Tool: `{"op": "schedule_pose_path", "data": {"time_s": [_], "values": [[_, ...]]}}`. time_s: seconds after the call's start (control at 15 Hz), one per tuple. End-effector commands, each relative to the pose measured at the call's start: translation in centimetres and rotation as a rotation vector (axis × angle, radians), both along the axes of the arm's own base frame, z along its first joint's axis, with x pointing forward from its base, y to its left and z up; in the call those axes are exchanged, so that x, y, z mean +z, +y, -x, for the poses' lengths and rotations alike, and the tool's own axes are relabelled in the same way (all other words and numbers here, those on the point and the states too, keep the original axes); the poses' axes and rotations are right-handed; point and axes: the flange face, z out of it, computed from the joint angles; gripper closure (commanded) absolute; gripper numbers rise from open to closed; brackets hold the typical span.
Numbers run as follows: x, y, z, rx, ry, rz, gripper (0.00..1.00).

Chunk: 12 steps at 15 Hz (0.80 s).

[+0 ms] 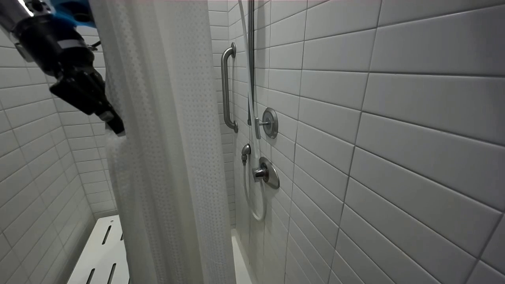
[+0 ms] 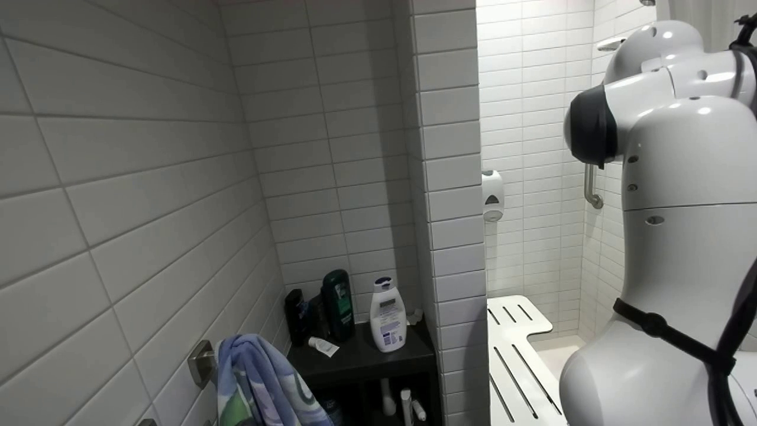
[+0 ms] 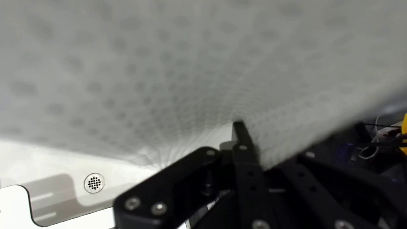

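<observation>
A pale, dotted shower curtain (image 1: 169, 130) hangs in long folds in an exterior view. At its left edge my black gripper (image 1: 117, 127) is shut on the fabric, which puckers around the fingertips. The wrist view is mostly filled by the same curtain (image 3: 190, 79), its creases running toward my gripper (image 3: 246, 136). One finger (image 3: 242, 133) shows there, while cloth covers the tip of its opposite. In an exterior view only the white arm (image 2: 680, 236) is visible, with the gripper outside that picture.
A slotted white shower bench (image 1: 104, 252) stands below the gripper, left of the curtain. A grab bar (image 1: 226, 86) and shower valves (image 1: 270, 122) are on the tiled wall. Bottles such as a white one (image 2: 388, 316) top a dark shelf (image 2: 372, 364) near a hanging towel (image 2: 260, 378).
</observation>
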Motion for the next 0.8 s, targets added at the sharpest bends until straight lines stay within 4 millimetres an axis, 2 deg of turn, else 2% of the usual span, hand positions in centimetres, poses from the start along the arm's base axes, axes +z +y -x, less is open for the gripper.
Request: {"op": "schedule_pose_path", "data": {"time_s": [0.0, 0.6, 0.67, 0.73], "values": [[-0.77, -0.48, 0.09, -0.026, -0.003, -0.022, 1.00], [-0.83, -0.71, 0.34, -0.037, -0.007, -0.027, 1.00], [0.09, -0.29, 0.17, -0.007, 0.000, 0.000, 0.98], [0.09, -0.32, 0.20, -0.008, 0.000, 0.000, 0.98]]}}
